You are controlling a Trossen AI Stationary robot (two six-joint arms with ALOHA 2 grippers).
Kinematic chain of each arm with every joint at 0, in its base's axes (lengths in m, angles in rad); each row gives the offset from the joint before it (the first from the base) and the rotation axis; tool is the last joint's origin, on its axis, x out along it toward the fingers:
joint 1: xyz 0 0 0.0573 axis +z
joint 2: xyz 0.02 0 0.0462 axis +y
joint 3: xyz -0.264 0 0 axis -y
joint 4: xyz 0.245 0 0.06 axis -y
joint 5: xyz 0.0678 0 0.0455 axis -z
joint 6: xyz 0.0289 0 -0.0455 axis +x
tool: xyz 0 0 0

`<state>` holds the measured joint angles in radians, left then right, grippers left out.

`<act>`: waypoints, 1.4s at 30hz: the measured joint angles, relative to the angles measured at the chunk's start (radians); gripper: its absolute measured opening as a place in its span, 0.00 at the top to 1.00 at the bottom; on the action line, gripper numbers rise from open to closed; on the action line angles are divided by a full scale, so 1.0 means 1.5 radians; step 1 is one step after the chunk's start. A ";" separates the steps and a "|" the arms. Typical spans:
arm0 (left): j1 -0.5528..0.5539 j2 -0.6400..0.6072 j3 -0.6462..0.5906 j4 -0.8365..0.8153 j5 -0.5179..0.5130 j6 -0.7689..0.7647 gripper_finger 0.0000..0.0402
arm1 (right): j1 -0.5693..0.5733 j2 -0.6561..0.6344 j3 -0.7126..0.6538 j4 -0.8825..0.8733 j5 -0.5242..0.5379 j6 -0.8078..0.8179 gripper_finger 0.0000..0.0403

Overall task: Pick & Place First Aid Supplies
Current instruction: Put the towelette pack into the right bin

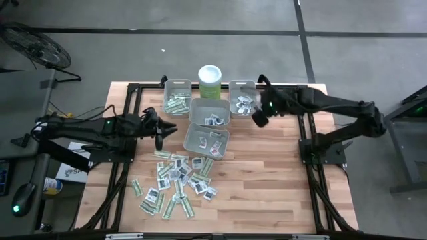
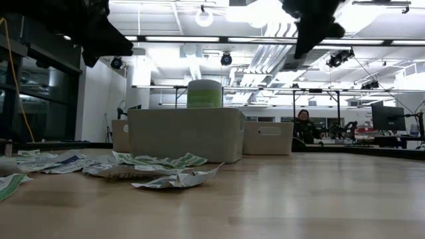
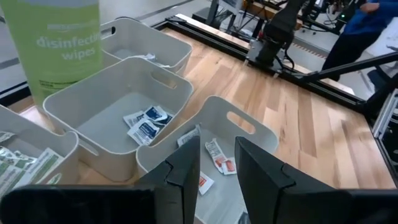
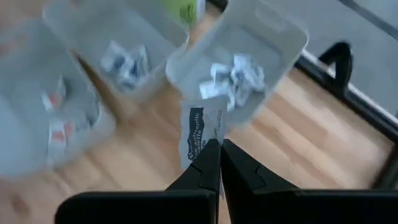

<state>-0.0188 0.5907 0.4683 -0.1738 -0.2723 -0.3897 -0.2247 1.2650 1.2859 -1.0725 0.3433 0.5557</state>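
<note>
The first aid supplies lie as a heap of small paper packets on the wooden table's near part, and more lie in the grey bins. My right gripper is shut on one white packet with dark print, above the table beside the far right bin. My left gripper hangs open, nothing between its fingers, just left of the nearest bin, which holds red-and-white packets. My right gripper pinches the white packet by one end between its two fingertips. The rest of the packet sticks out flat beyond the tips. The fingers slant downward from the table's right side. The packet is lifted clear of the table and the bins.
A tall pale green wipes canister stands at the far edge between the bins. The middle bin holds blue-and-white packets; the far left bin holds green-white strips. Bare wood stretches over the table's right half.
</note>
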 joint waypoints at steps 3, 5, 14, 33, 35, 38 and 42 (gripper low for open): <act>0.010 0.000 0.000 0.000 0.014 -0.001 0.75 | -0.073 0.000 -0.033 0.079 -0.055 -0.041 1.00; 0.008 0.001 0.000 -0.001 0.014 -0.004 0.75 | -0.119 0.001 -0.067 0.140 -0.096 -0.057 1.00; 0.008 0.001 0.000 -0.003 0.013 -0.041 0.75 | -0.275 0.002 -0.247 0.421 -0.203 -0.056 1.00; 0.008 0.001 0.000 -0.007 -0.040 -0.077 0.75 | -0.330 0.165 -0.253 0.584 -0.279 -0.109 1.00; 0.008 0.001 0.000 -0.008 -0.041 -0.078 0.75 | -0.331 0.171 -0.246 0.584 -0.281 -0.109 1.00; 0.008 0.001 0.000 -0.009 -0.042 -0.078 0.75 | -0.331 0.173 -0.242 0.584 -0.281 -0.113 0.99; 0.008 0.001 0.000 -0.014 -0.042 -0.081 0.75 | -0.330 0.173 -0.242 0.583 -0.284 -0.115 0.92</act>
<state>-0.0067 0.5919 0.4683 -0.1942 -0.3351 -0.5113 -0.7204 1.5242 0.9230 -0.1982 -0.0830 0.3836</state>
